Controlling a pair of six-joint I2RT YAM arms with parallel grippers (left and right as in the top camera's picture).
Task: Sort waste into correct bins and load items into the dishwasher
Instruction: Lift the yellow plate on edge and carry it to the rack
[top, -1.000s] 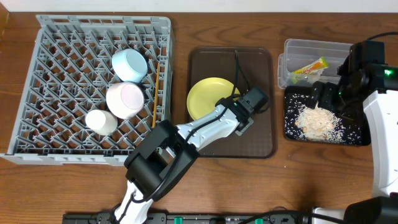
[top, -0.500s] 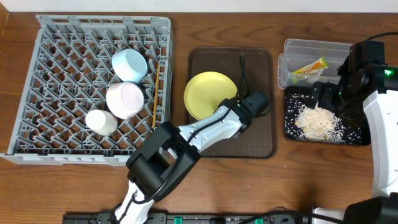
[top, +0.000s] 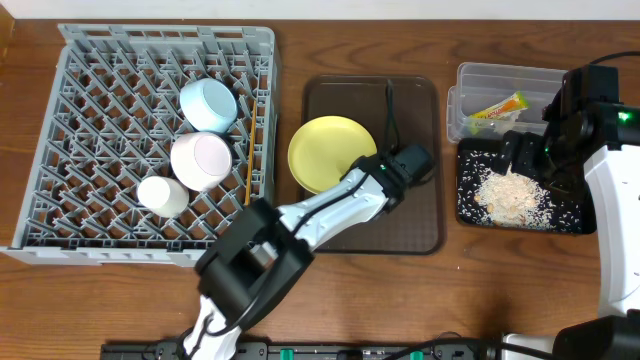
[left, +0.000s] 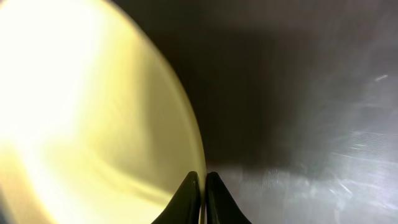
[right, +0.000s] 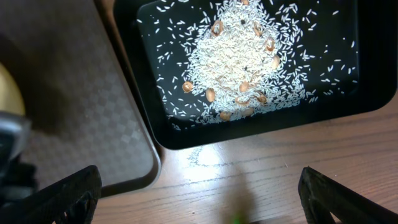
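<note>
**Plate pinched by its rim, with the rack yet to reach**

The left pincer has its tips pressed together on the thin edge of the yellow plate. In the wrist view the rim runs straight down into the two dark tips at the bottom centre of the frame, with the plate filling everything to the left of them. From overhead, the plate sits at the centre of the frame over the brown tray, and its left edge shows past the tray's left rim. The pincer grips it on its lower right side.

We judge the hold to be the weak point. So small a bite on a smooth rim could let the plate swing or slide out as the arm carries it to the left. The grey rack fills the upper left of the frame, and its near wall stands between the plate and the pegs, so a low pass could knock the plate against it. The chopsticks lie along the rack's right side, in the way of a careless entry. The blue bowl, the pink bowl and the white cup already crowd the middle.

At the right of the frame, the right pincer hangs wide apart and empty above the near edge of the black tray of rice. The wrapper lies in the clear tub.
</note>
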